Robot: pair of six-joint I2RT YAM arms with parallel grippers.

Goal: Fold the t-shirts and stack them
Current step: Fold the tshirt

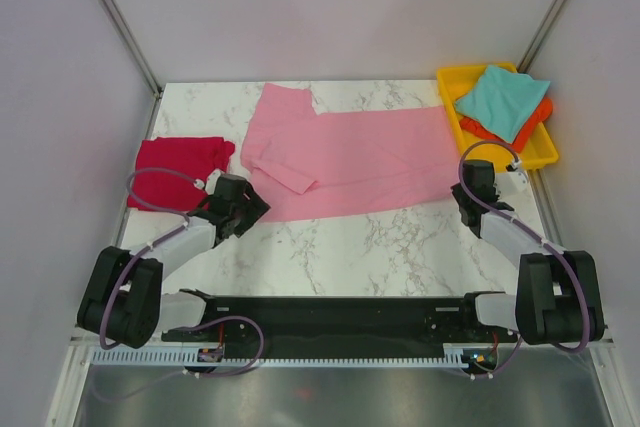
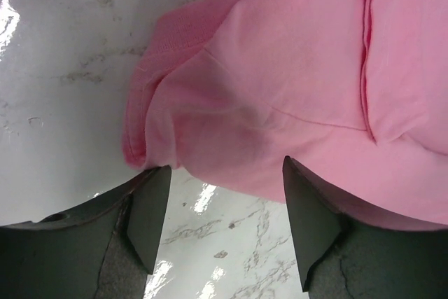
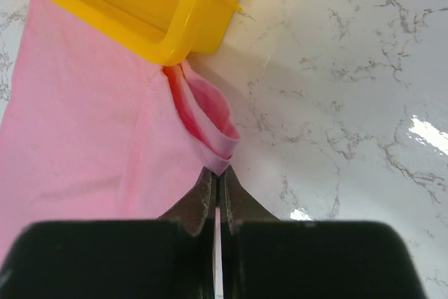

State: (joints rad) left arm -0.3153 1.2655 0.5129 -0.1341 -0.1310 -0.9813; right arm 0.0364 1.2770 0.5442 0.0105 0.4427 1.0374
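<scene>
The light pink t-shirt [image 1: 345, 155] lies spread across the middle of the table, one sleeve folded over on its left side. My left gripper [image 1: 247, 205] is open at its near left corner; in the left wrist view [image 2: 220, 180] its jaws stand apart just short of the pink edge [image 2: 280, 89]. My right gripper [image 1: 467, 195] is shut on the shirt's near right corner [image 3: 220, 148], pinching the hem. A folded crimson red t-shirt [image 1: 178, 171] lies at the left. The teal t-shirt [image 1: 503, 99] lies over the orange one [image 1: 528, 125] in the tray.
The yellow plastic tray [image 1: 450, 82] stands at the back right, its corner [image 3: 168, 40] touching the pink shirt's right edge. White walls close in the table on the left, back and right. Bare marble [image 1: 370, 247] lies in front of the pink shirt.
</scene>
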